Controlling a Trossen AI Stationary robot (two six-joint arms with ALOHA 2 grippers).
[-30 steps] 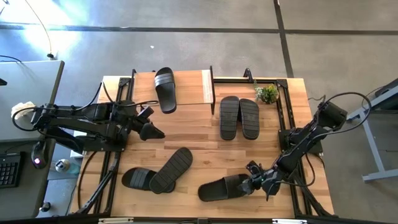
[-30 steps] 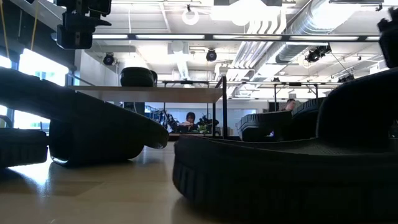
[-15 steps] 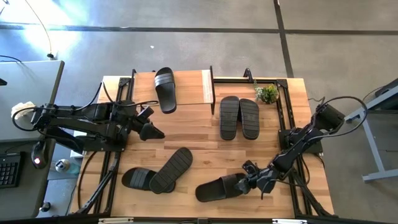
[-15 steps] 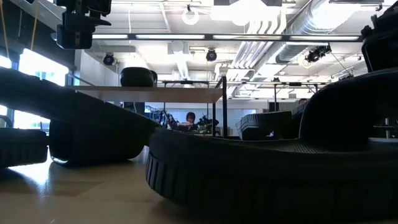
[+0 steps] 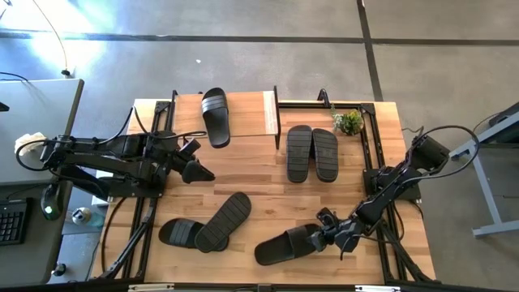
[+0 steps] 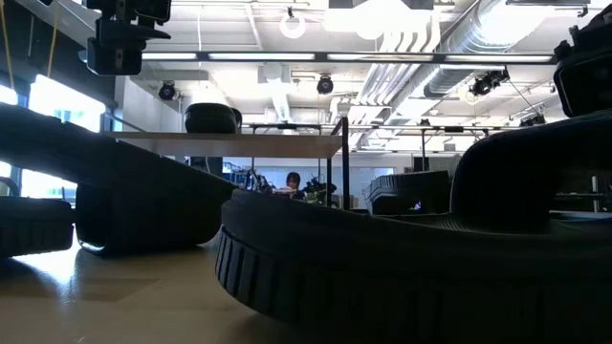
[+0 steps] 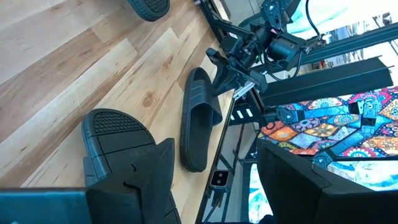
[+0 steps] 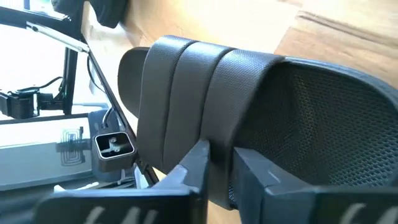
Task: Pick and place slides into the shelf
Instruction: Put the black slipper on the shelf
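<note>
So the right gripper [image 5: 331,237] is down at the near right part of the tabletop [image 5: 268,199], fingers pinched tight on the strap of a slide [image 5: 285,244], well away from the shelf [image 5: 247,113] at the far edge. The right wrist view shows what the high view can't: the fingers [image 8: 193,165] clamped on a wide strap with 3 raised bands and a fine pebbled texture. The low view just gets that slide's ridged sole edge [image 6: 382,277] as a big dark shape. Counting from above, 6 slides total: 1 strap-up on the shelf's light wood top [image 5: 216,116], a pair soles-up [image 5: 311,152] just right of the shelf, 2 stacked crosswise [image 5: 207,225] in front of the shelf near the table's front edge, plus the gripped one. All black rubber with ridged soles. There's also 1 small plant [image 5: 349,122] near the table's far right corner (leafy green thing). The left gripper [image 5: 197,171] hovers in front of the shelf's left end, fingers apart, nothing in them.
</note>
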